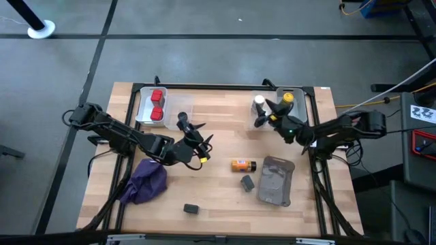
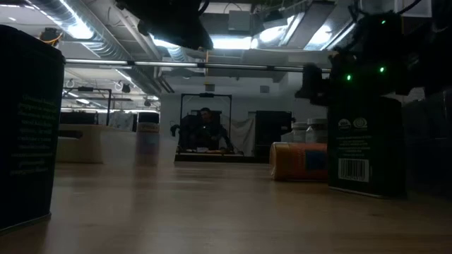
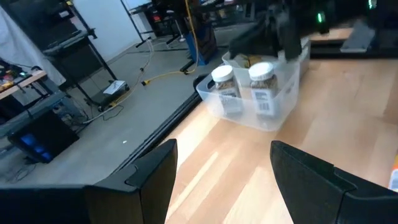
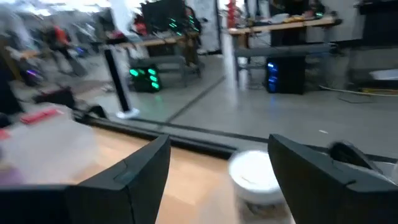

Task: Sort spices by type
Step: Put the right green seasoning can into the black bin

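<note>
My left gripper (image 1: 202, 143) (image 3: 224, 152) is open and empty above the table's middle, beside a dark jar (image 1: 182, 121) that stands on its base. My right gripper (image 1: 263, 113) (image 4: 217, 146) is open above the clear bin (image 1: 304, 102) at the far right. That bin holds white-capped bottles (image 3: 224, 87) (image 3: 263, 79), and the bin beside it holds a yellow-lidded jar (image 1: 288, 97). One white cap (image 4: 252, 171) shows below and beyond the right fingers, apart from them. Two red cubes (image 1: 157, 104) sit in a clear tray at the far left. An orange bottle (image 1: 242, 165) lies on its side on the table.
A purple cloth (image 1: 146, 182) lies at the near left and a grey plastic bin at the near right. Small dark grey blocks (image 1: 247, 182) (image 1: 191, 209) stand on the wood near the front. A black frame borders the table's far and side edges.
</note>
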